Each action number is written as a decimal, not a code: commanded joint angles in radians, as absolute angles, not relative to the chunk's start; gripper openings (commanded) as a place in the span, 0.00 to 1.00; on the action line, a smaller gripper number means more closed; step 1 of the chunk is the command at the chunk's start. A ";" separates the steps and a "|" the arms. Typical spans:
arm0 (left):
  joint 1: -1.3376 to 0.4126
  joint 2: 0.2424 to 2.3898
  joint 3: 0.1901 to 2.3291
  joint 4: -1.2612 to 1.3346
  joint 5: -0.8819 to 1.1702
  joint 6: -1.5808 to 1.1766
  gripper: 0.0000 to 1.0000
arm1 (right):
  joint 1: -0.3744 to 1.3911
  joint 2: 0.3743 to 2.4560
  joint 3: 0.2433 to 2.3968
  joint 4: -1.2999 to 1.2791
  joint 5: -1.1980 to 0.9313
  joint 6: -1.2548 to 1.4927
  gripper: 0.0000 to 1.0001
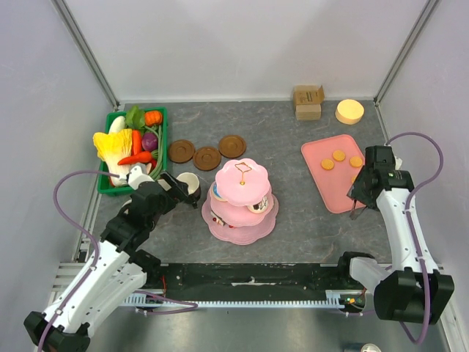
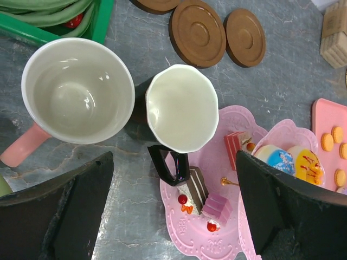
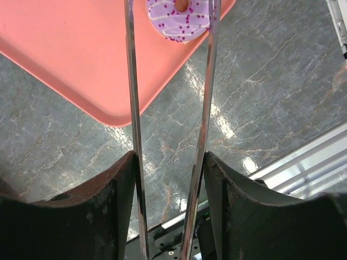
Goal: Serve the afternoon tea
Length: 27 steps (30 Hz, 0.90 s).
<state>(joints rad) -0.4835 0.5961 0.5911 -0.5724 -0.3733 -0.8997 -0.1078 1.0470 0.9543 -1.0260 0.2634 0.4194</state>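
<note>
In your right wrist view the top edge cuts off the purple donut (image 3: 181,19) and the tips of the tongs (image 3: 133,108), so you cannot tell whether they touch it. In the top view the right gripper (image 1: 360,199) covers that donut and part of the pink tray (image 1: 322,158), and the left gripper (image 1: 183,192) overlaps the dark mug (image 1: 189,180). The left wrist view crops the handle of the pink mug (image 2: 78,89) at its left edge.

Green crate (image 1: 114,114) of toy vegetables (image 1: 128,147), counter's (image 1: 293,220) far left. Brown blocks (image 1: 308,103) beside yellow disc (image 1: 349,111), far right; metal tongs (image 3: 133,135) nearer.
</note>
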 commanded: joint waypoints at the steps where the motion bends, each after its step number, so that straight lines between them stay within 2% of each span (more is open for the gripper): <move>1: -0.482 0.595 0.586 -0.528 -0.426 -0.862 0.99 | -0.112 1.066 0.945 -1.028 0.238 0.433 0.58; 6: -0.482 0.586 0.574 -0.512 -0.434 -0.864 0.99 | -0.112 1.057 0.991 -1.103 0.305 0.420 0.61; 16: -0.482 0.618 0.577 -0.506 -0.425 -0.859 0.99 | -0.110 1.068 0.982 -1.098 0.275 0.384 0.62; 27: -0.482 0.620 0.574 -0.505 -0.419 -0.859 0.99 | -0.110 1.060 1.029 -1.071 0.273 0.367 0.48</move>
<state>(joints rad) -0.4835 0.6197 0.5812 -0.5434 -0.3923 -0.8921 -0.1078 1.0790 0.9691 -1.0962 0.2680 0.3882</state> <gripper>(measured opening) 0.993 0.529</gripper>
